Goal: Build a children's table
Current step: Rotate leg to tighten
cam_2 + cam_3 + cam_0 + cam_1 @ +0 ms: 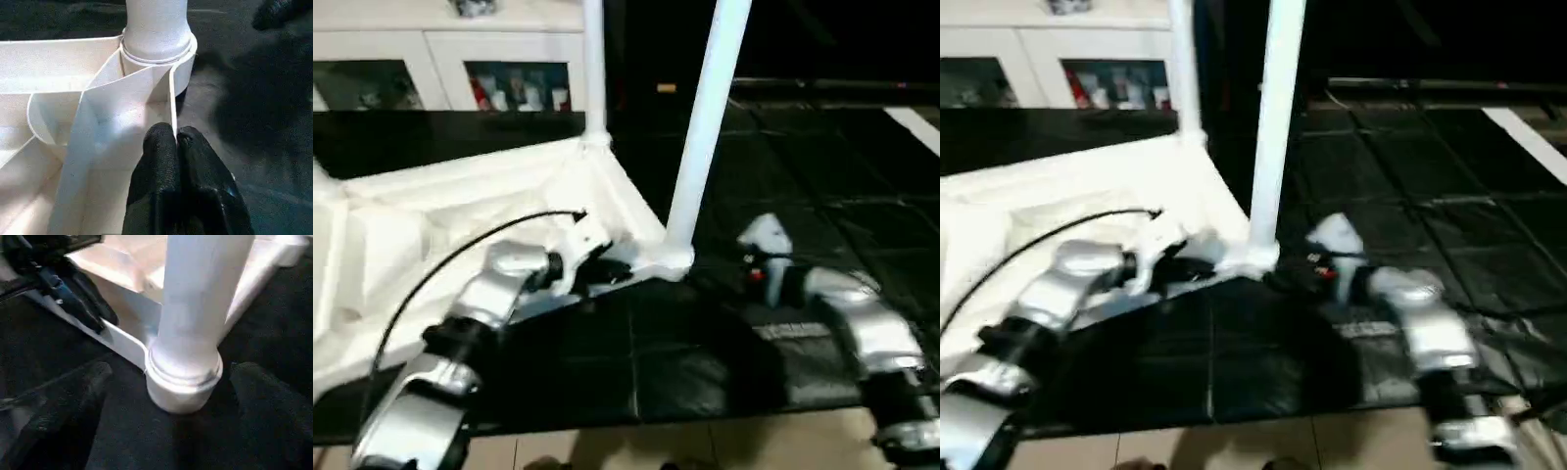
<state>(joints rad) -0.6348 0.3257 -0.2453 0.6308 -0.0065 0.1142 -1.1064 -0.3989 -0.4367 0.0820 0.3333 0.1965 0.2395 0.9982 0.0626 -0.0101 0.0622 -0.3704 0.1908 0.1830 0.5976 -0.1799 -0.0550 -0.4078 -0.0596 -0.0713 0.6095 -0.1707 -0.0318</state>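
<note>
writing: none legible | left hand (176,142): pinching table rim (172,98) | right hand (166,382): spread

I found no writing, label, brand, number or sign that I could read anywhere in my views. The white plastic of the table top (460,211) and its legs was blank, and the small objects behind the glass doors of the cabinet (440,59) at the far left were too blurred to read.
</note>
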